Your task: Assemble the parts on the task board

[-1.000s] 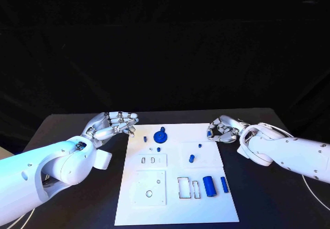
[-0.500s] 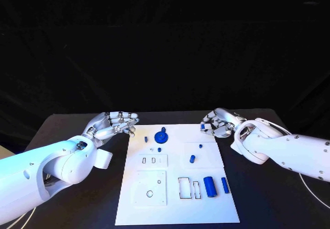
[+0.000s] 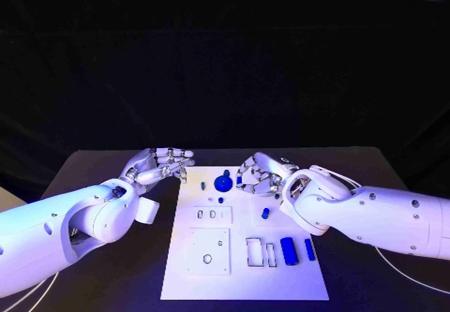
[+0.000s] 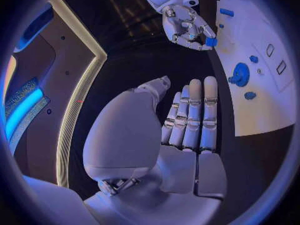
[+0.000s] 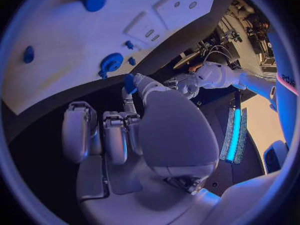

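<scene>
Bench [image 3: 93, 170]: black, carrying the white task board at its middle.
Task board [image 3: 246, 279]: long white plate running from 12 to 6 o'clock between the two arms; recessed plates and slots on its near half.
Right robot hand [image 3: 260, 174]: over the board's far end, at about 1 o'clock from the board's middle, just beside the gear. Its fingers are curled, and a small blue part [image 5: 129, 83] is pinched at the fingertips; the left wrist view shows the same piece [image 4: 211, 41] in that grip.
Left robot hand [image 3: 157, 165]: off the board's far left corner, at about 11 o'clock, above the bench. Fingers straight and side by side, thumb apart, nothing in them.
Blue gear [image 3: 223, 183]: round, on the board's far part, at 12 o'clock.
Blue cylinder [image 3: 290, 251]: thick, lying at about 4 o'clock on the board, just beside a thinner blue bar [image 3: 309, 249] on its right.
Small blue peg [image 3: 265, 212]: near the board's middle, slightly to 2 o'clock.
</scene>
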